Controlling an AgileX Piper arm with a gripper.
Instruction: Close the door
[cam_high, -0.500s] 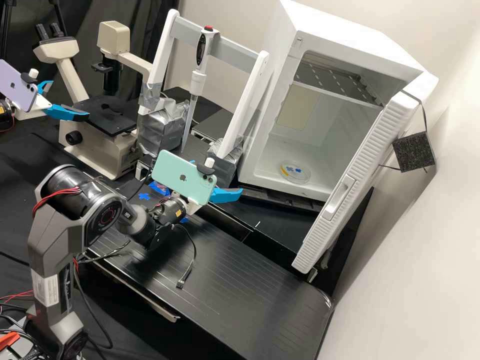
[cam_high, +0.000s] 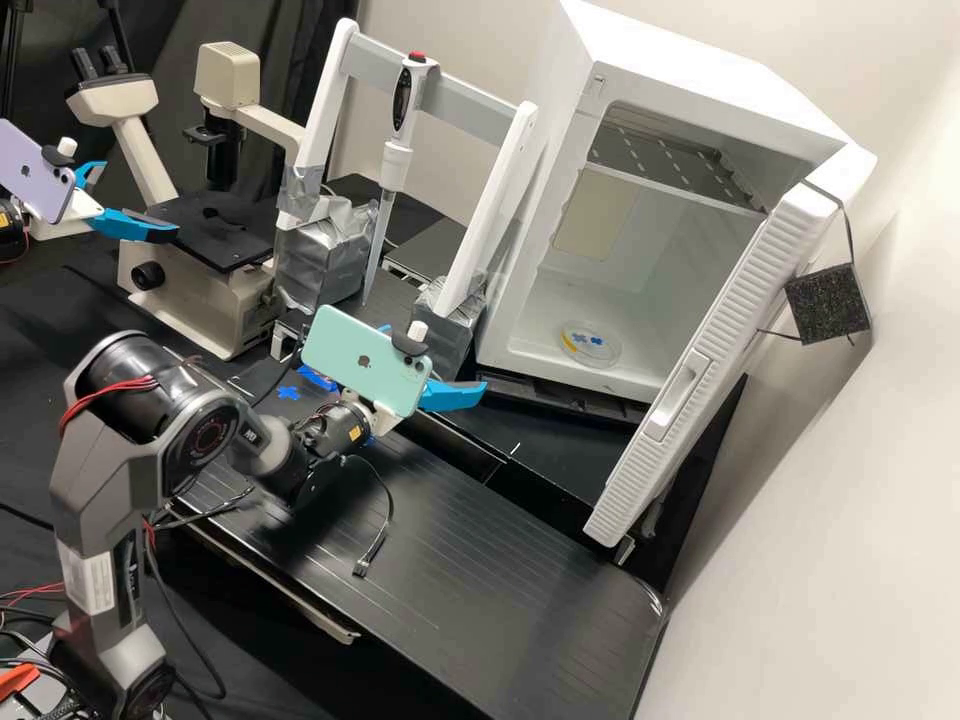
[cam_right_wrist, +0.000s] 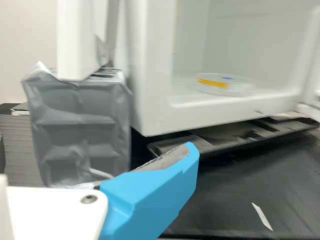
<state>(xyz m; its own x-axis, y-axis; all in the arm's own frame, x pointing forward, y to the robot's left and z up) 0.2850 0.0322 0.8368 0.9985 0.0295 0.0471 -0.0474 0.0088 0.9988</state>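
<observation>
Admittedly, if my spread, empty gripper (cam_high: 436, 355) meets the refrigerator door (cam_high: 737, 290) from its inner side, I could push it wider toward the wall (cam_high: 840, 520).

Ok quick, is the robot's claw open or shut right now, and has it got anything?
Gripper: open, holding nothing.

Dark grey arm (cam_high: 100, 480) bent, claw (cam_high: 438, 357) out in front, blue fingers (cam_high: 455, 396) apart.
</observation>
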